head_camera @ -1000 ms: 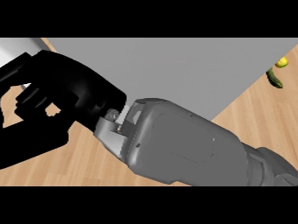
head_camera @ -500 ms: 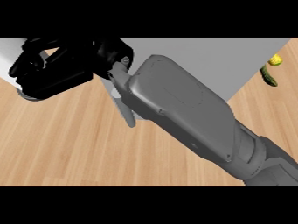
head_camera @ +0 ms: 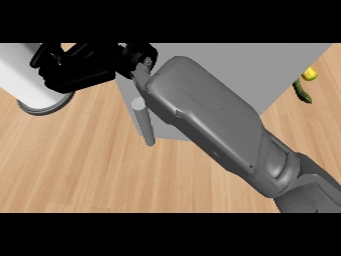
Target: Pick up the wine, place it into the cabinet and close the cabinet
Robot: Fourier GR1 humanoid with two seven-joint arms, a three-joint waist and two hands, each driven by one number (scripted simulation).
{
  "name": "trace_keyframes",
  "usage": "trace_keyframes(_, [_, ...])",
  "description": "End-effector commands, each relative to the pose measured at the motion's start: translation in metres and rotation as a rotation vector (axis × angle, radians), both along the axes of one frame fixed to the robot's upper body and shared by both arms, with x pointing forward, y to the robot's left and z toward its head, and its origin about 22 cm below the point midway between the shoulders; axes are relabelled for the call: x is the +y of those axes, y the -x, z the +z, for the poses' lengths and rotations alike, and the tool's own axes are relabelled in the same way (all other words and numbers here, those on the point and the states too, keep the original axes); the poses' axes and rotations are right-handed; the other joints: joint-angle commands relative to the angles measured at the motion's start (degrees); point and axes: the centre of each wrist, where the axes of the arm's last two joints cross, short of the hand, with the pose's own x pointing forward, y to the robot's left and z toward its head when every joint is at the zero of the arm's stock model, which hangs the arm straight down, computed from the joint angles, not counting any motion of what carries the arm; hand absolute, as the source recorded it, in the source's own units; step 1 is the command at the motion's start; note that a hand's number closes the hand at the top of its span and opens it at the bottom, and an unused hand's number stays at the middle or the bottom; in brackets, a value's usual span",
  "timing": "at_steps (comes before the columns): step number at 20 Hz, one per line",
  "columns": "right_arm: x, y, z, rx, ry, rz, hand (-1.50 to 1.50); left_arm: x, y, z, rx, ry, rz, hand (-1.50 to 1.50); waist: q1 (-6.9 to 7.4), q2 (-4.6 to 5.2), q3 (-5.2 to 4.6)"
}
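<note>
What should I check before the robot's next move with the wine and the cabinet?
1. Right hand in view, near the white cylinder: ok.
2. Wine located: cannot tell.
3. Right hand holding anything: cannot tell.
4. Cabinet door open: cannot tell; the forearm covers much of it.
5. Left hand in view: not ok.
</note>
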Motion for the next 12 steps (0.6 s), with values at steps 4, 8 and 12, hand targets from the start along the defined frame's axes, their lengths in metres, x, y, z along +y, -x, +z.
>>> trace_keyframes(4, [-0.083, -0.053, -0.030, 0.041, -0.039, -0.284, 1.50, -0.010, -0.004, 0.005, -0.007, 0.037, -0.059, -1.50, -2.67, 2.62, 1.90])
trace_keyframes(8, [-0.089, -0.057, -0.027, 0.043, -0.066, -0.324, 1.50, -0.018, -0.006, 0.007, -0.008, 0.056, -0.084, -1.50, -3.51, 3.14, 1.86])
trace_keyframes(12, [-0.092, -0.058, -0.025, 0.028, -0.071, -0.297, 1.50, -0.034, -0.006, 0.003, 0.018, 0.094, -0.120, -1.50, -4.88, 3.41, 1.90])
